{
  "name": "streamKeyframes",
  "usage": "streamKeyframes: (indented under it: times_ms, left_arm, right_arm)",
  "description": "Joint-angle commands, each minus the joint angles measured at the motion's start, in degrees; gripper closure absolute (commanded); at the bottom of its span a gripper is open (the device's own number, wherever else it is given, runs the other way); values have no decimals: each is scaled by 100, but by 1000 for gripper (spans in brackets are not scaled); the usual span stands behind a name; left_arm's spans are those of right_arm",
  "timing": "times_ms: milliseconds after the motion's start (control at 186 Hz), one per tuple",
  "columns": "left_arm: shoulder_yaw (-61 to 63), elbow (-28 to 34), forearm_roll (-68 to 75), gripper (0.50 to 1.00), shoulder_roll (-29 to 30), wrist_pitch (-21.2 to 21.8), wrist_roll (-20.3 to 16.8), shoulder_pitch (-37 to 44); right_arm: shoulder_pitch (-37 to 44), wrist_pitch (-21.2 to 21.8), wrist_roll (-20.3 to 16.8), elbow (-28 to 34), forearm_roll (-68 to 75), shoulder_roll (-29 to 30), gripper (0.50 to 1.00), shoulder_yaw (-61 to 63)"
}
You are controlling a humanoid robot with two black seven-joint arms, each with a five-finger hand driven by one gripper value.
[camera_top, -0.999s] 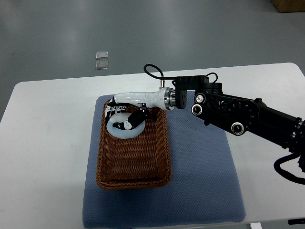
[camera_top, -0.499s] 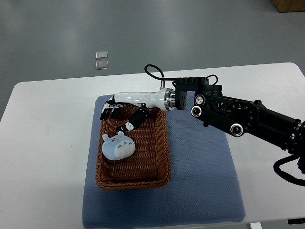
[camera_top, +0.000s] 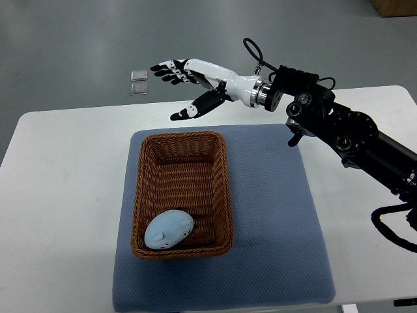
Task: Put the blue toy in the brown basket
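One small rounded blue plush toy [camera_top: 169,231] lies inside the rectangular brown wicker basket [camera_top: 182,195], at its near end, touching the front wall. The basket sits on a blue-grey fabric mat [camera_top: 273,228] covering the white table [camera_top: 58,195]. The white-and-black right hand [camera_top: 189,81] hovers beyond the basket's far rim, fingers spread, holding nothing.

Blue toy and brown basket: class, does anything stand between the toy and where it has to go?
Nothing visible does. The blue toy already lies inside the brown basket, at its near end. The right hand is open above the table's far edge, holding nothing.
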Motion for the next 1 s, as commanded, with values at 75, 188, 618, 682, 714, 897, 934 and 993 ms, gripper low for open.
streamKeyframes:
  times_ms: [75, 188, 618, 682, 714, 897, 934, 993]
  left_arm:
    - [0, 0, 0, 500, 0, -2, 0, 0]
    - [0, 0, 0, 500, 0, -2, 0, 0]
    - [0, 0, 0, 500, 0, -2, 0, 0]
    - [0, 0, 0, 500, 0, -2, 0, 0]
    - [0, 0, 0, 500, 0, -2, 0, 0]
    - [0, 0, 0, 500, 0, -2, 0, 0]
    - [0, 0, 0, 500, 0, -2, 0, 0]
    - [0, 0, 0, 500, 0, -2, 0, 0]
  right_arm:
    - [-75, -328, 23, -627, 1210, -73, 605, 473]
    - [-93, -644, 31, -996, 2071, -73, 605, 737]
    - [-673, -1541, 137, -1313, 4568, -90, 605, 957]
    - [-769, -1541, 137, -1348, 4726, -81, 605, 974]
    - [-822, -1541, 137, -1374, 4805, -81, 605, 992]
    - [-1077, -1435, 128, -1427, 5306, -81, 605, 1080]
    - [-1112, -1435, 128, -1436, 5350, -81, 605, 1080]
    - [-1121, -1435, 128, -1436, 5368, -46, 605, 1080]
